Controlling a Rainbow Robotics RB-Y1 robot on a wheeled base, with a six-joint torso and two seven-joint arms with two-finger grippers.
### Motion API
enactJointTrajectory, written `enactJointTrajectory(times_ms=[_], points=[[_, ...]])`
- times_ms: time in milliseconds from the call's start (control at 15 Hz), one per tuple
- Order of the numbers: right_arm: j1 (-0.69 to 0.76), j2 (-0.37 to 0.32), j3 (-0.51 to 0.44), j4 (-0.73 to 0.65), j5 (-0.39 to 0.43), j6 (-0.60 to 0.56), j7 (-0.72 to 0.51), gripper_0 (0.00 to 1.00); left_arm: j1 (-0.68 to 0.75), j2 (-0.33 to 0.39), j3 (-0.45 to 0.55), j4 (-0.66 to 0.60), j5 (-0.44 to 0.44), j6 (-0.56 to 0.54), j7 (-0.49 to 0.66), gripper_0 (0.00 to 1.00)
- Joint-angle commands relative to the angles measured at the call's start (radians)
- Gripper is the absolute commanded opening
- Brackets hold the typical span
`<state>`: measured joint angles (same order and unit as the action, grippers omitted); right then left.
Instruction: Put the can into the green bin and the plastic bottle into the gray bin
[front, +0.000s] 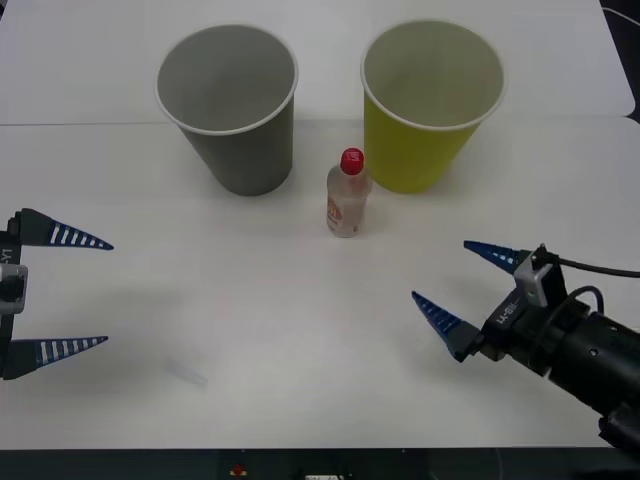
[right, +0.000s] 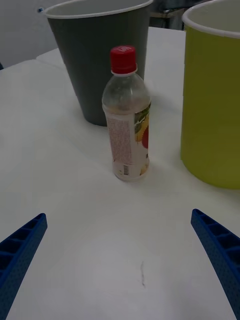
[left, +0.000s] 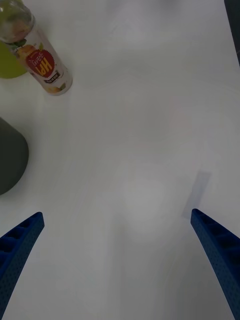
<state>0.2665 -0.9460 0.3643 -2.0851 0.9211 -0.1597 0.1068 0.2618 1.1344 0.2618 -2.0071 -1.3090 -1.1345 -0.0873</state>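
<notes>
- The plastic bottle (front: 347, 199) carries a white-and-orange label; seen from the left wrist, bold orange letters show on it, though I can't make the word out, with fruit pictured above them. From the right wrist the label shows a block of small red print and a barcode, too fine to read.
- The red screw cap has raised lettering on top that I cannot read either.
- The right claw's (front: 463, 281) black wrist housing bears a short white marking, not legible from here.
- The surface (front: 300, 340) is plain white, with a seam running across behind the bins where two tops meet. A faint dark scratch shows on it in the right wrist view, and a small pale rectangular patch lies near the left claw (front: 88, 291).
- The bottle is small, clear and seemingly empty, standing upright between the gray bin (front: 231, 110) and the green bin (front: 428, 105), just in front of them and shorter than both.
- Both bins stand upright with open mouths, gray on the left, yellow-green on the right, each with a pale rolled rim.
- The right claw hovers well above the surface, well short of the bottle, its blue ribbed fingers spread wide and pointing toward it, gripping nothing.
- The left claw waits at the left edge, fingers also spread wide, gripping nothing.
</notes>
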Motion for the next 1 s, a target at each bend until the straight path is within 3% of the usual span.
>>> enactJointTrajectory(times_ms=[67, 200, 533, 1000], points=[[-0.032, 0.032, 0.107, -0.026, 0.021, 0.181, 0.013, 1.00, 0.000, 0.000, 0.000, 0.000, 0.000, 0.000, 0.000, 1.00], [-0.064, 0.072, 0.162, -0.024, 0.101, 0.272, -0.001, 1.00, 0.000, 0.000, 0.000, 0.000, 0.000, 0.000, 0.000, 1.00], [-0.167, 0.170, 0.329, 0.022, 0.194, 0.522, -0.022, 1.00, 0.000, 0.000, 0.000, 0.000, 0.000, 0.000, 0.000, 1.00], [-0.270, 0.329, 0.357, 0.192, 0.274, 0.534, -0.045, 1.00, 0.000, 0.000, 0.000, 0.000, 0.000, 0.000, 0.000, 1.00]])
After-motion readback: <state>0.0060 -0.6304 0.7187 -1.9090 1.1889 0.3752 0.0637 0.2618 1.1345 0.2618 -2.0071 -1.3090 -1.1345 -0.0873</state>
